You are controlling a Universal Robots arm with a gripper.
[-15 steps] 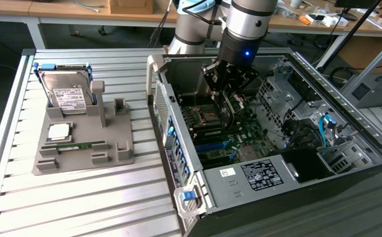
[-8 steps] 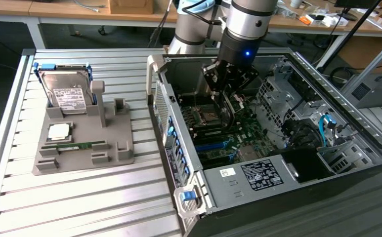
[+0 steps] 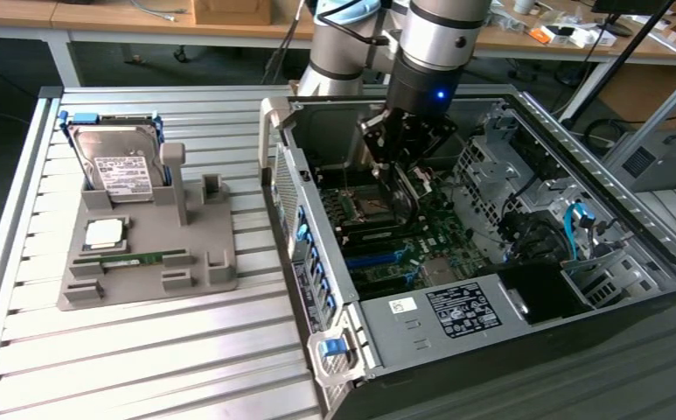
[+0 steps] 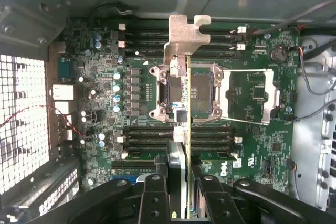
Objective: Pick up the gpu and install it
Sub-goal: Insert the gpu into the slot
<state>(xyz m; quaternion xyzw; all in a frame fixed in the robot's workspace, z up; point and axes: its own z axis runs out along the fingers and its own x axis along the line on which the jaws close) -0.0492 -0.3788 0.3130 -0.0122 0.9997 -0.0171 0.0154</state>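
Observation:
The gpu is seen edge-on as a thin card, and its silver bracket is at the end away from me. My gripper is shut on the card, with one black finger on each side. The card hangs above the green motherboard, over the processor socket. In the exterior view my gripper reaches down into the open computer case, and the dark gpu hangs upright beneath it, close above the motherboard.
On the exterior view's left a grey holder sits on the slatted metal table. It carries a hard drive, a processor chip and a memory stick. Drive cages and cables line the case's right side.

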